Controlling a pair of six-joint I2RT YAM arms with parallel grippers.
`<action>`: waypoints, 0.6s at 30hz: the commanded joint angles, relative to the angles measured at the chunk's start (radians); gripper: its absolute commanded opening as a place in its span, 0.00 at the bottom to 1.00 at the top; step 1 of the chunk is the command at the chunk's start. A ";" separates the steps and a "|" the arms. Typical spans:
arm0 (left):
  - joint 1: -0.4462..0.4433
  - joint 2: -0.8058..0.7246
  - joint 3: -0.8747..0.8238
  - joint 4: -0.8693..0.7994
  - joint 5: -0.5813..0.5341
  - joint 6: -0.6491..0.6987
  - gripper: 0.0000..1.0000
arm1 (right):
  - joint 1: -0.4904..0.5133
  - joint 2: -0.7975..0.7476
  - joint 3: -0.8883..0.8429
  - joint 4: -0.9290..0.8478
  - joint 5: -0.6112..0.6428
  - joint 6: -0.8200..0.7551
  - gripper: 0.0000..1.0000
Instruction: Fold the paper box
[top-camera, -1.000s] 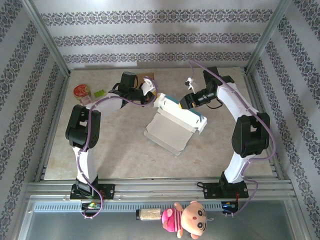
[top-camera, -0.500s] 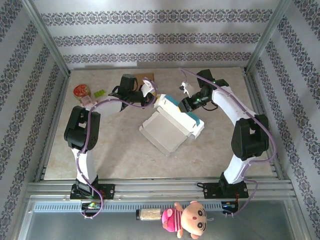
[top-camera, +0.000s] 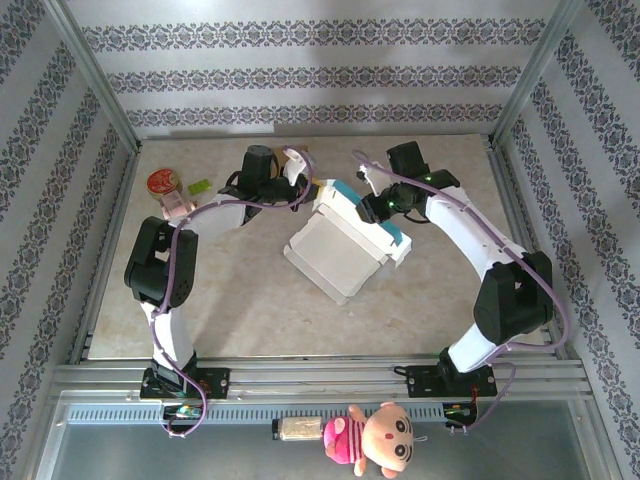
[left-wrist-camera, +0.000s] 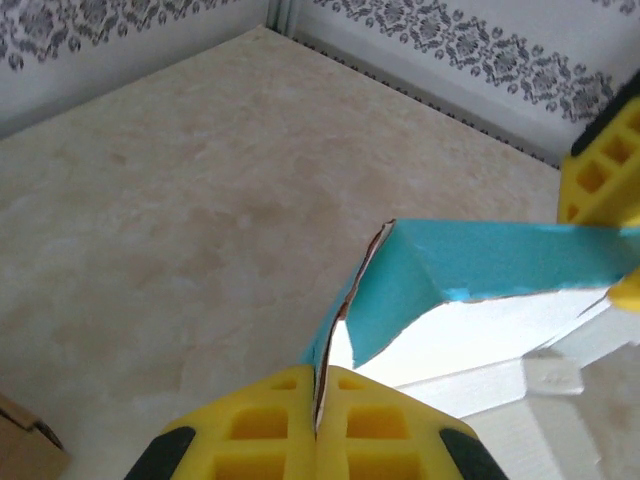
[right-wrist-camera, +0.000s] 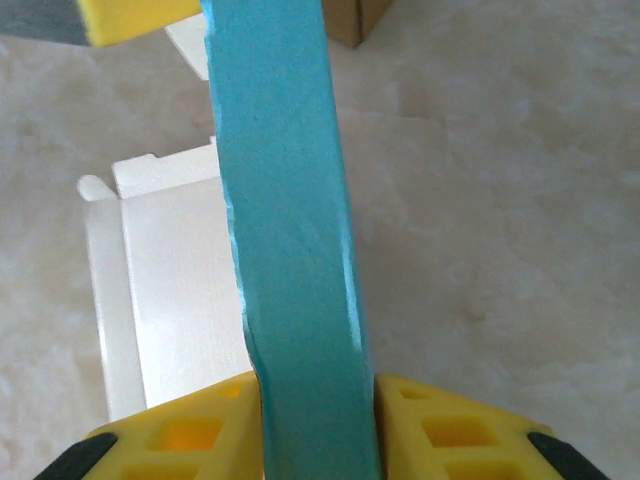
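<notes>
Paper box (top-camera: 335, 255) on table (top-camera: 230, 290), teal flap (right-wrist-camera: 290, 200) in both jaws' grip

Matt card for the paper box (top-camera: 340, 250), teal outside and plain white inside, faintly grainy on the teal face and brownish along the cut edge at the centre of the left wrist view. Matt yellow moulded plastic or rubber on the fingers (left-wrist-camera: 262, 425), with square recesses and dark ends. Smooth beige stone-look table (top-camera: 240, 300) with a soft sheen, ribbed bare metal on the rail (top-camera: 320, 378) along the bottom of the top view, soft cloth on the plush doll (top-camera: 380, 440) at lower centre.
</notes>
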 joint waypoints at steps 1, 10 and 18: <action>-0.039 -0.020 0.023 0.069 -0.038 -0.239 0.00 | 0.033 -0.023 -0.038 0.084 0.121 0.036 0.32; -0.066 0.028 0.043 0.067 -0.109 -0.509 0.00 | 0.080 -0.031 -0.095 0.155 0.270 0.054 0.33; -0.068 0.035 -0.144 0.205 -0.128 -0.521 0.07 | 0.144 -0.041 -0.155 0.193 0.357 -0.017 0.32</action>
